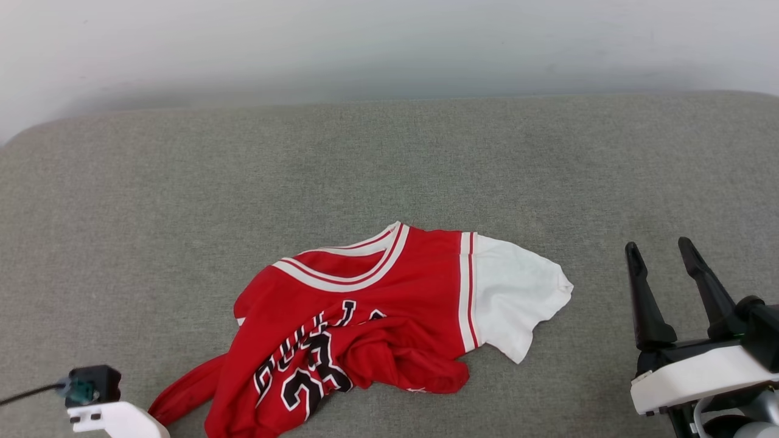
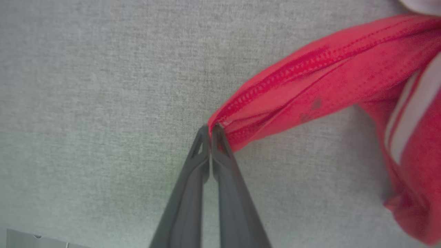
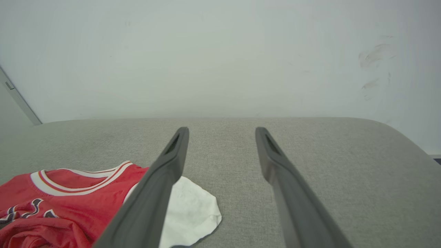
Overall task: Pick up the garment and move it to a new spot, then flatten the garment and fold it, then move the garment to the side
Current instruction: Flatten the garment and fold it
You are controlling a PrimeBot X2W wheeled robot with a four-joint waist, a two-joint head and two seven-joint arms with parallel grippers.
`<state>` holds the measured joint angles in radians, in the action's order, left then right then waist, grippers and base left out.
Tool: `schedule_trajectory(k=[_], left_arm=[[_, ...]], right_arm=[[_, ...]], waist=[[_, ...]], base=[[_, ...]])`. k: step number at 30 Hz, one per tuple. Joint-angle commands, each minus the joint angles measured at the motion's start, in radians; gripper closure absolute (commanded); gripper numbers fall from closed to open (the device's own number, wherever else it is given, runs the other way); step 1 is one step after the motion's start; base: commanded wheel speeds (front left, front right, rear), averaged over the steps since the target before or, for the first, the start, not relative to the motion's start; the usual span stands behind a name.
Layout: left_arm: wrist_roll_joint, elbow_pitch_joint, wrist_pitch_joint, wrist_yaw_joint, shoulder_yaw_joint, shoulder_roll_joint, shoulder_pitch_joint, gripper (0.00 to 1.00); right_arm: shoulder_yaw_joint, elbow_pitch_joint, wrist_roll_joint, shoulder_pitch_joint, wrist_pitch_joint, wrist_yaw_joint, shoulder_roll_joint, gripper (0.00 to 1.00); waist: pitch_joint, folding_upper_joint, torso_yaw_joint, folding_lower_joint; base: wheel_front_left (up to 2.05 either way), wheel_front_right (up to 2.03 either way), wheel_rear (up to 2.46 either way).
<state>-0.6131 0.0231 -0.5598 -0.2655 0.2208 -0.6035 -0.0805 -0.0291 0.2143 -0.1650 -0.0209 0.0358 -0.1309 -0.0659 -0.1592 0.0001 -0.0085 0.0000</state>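
Now the left gripper [image 2: 210, 128] is pinching a red edge of the garment [image 1: 365, 316] crumpled on the grey cushion [image 1: 426, 152], right gripper [image 1: 660, 248] spread empty; pick-up step, likely needing a lift next

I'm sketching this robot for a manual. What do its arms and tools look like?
Each tool has two long, slim, dark grey fingers tapering to slotted tips: see the right tool and left tool. The right sits on a black base above a white housing. The left wrist has a white shell, a black block with a teal part, and a thin black cable.
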Motion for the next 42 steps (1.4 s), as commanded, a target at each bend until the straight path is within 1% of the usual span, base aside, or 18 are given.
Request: schedule_trajectory(k=[1,2,3,5,9,12,15,19,22,25,30,31,37,38,39,40,41,42], left_arm=[[-0.020,0.020,0.020,-0.006,-0.001,0.030,-0.031,0.95],[-0.032,0.032,0.042,-0.004,0.000,0.056,-0.048,0.39],[-0.033,0.036,0.073,-0.005,-0.001,0.079,-0.053,0.00],[-0.026,0.046,0.134,-0.009,-0.008,0.109,-0.036,0.00],[0.021,0.045,0.275,-0.031,-0.033,0.131,0.019,0.00],[0.048,0.026,0.339,-0.032,-0.035,0.139,0.052,0.00],[0.060,-0.001,0.351,-0.011,-0.016,0.138,0.097,0.00],[0.057,-0.013,0.280,0.048,0.034,0.120,0.184,0.00],[0.035,0.008,0.177,0.107,0.079,0.103,0.258,0.00],[0.018,0.045,0.073,0.147,0.112,0.078,0.316,0.00],[-0.005,0.126,-0.070,0.188,0.143,0.036,0.378,0.00],[-0.005,0.126,-0.070,0.188,0.143,0.036,0.378,0.00],[-0.037,0.228,-0.189,0.223,0.177,0.014,0.397,0.00],[-0.036,0.246,-0.206,0.228,0.186,0.013,0.395,0.07],[-0.039,0.262,-0.220,0.231,0.196,0.016,0.390,0.45],[-0.047,0.276,-0.228,0.234,0.202,0.026,0.384,0.62],[-0.053,0.288,-0.236,0.239,0.208,0.034,0.380,0.92],[-0.057,0.297,-0.244,0.242,0.216,0.042,0.376,1.00]], right_arm=[[0.000,0.006,0.006,-0.004,-0.004,0.000,0.001,0.00],[-0.001,0.010,0.006,-0.007,-0.002,0.000,0.002,0.00],[-0.003,0.012,0.007,-0.008,-0.001,0.000,0.002,0.00],[-0.010,0.020,0.008,-0.014,0.005,0.000,0.003,0.00],[-0.011,0.024,0.013,-0.025,0.016,0.000,0.006,0.00],[-0.007,0.030,0.015,-0.030,0.027,0.000,0.008,0.00],[-0.004,0.034,0.018,-0.036,0.037,0.000,0.008,0.00],[0.004,0.041,0.017,-0.038,0.044,0.000,0.009,0.00],[0.018,0.041,0.013,-0.030,0.048,0.000,0.010,0.00],[0.024,0.036,0.006,-0.024,0.046,0.000,0.010,0.00],[0.033,0.020,-0.005,-0.013,0.032,0.000,0.012,0.00],[0.033,0.020,-0.005,-0.013,0.032,0.000,0.012,0.00],[0.043,-0.004,-0.014,0.002,0.015,0.000,0.013,0.00],[0.044,-0.009,-0.017,0.005,0.012,0.000,0.013,0.00],[0.045,-0.013,-0.019,0.007,0.008,0.000,0.014,0.00],[0.044,-0.018,-0.019,0.008,0.006,0.000,0.014,0.00],[0.043,-0.023,-0.019,0.011,0.003,0.000,0.013,0.00],[0.042,-0.026,-0.020,0.014,0.001,0.000,0.014,0.00]], waist=[[0.001,-0.0001,-0.002,0.0000],[0.002,-0.0001,-0.002,0.0000],[0.004,-0.0001,0.000,0.0000],[0.007,-0.0001,0.006,0.0000],[0.033,-0.0001,0.007,0.0000],[0.054,-0.0001,0.004,0.0000],[0.066,-0.0001,-0.001,0.0000],[0.066,-0.0001,-0.012,0.0000],[0.051,-0.0001,-0.030,0.0000],[0.034,-0.0001,-0.053,0.0000],[-0.002,-0.0001,-0.093,0.0000],[-0.002,-0.0001,-0.093,0.0000],[-0.038,-0.0001,-0.132,0.0000],[-0.042,-0.0001,-0.136,0.0000],[-0.044,-0.0001,-0.141,0.0000],[-0.045,-0.0001,-0.143,0.0000],[-0.046,-0.0001,-0.145,0.0000],[-0.047,-0.0001,-0.146,0.0000]], base=[[0.00,0.00,0.00],[0.00,0.00,0.00],[0.00,0.00,0.00],[0.00,0.00,0.00],[0.00,0.00,0.00],[0.00,0.00,0.00],[0.00,0.00,0.00],[0.00,0.00,0.00],[0.00,0.00,0.00],[0.00,0.00,0.00],[0.00,0.00,0.00],[0.00,0.00,0.00],[0.00,0.00,0.00],[0.00,0.00,0.00],[0.00,0.00,0.00],[0.00,0.00,0.00],[0.00,0.00,0.00],[0.00,0.00,0.00]])
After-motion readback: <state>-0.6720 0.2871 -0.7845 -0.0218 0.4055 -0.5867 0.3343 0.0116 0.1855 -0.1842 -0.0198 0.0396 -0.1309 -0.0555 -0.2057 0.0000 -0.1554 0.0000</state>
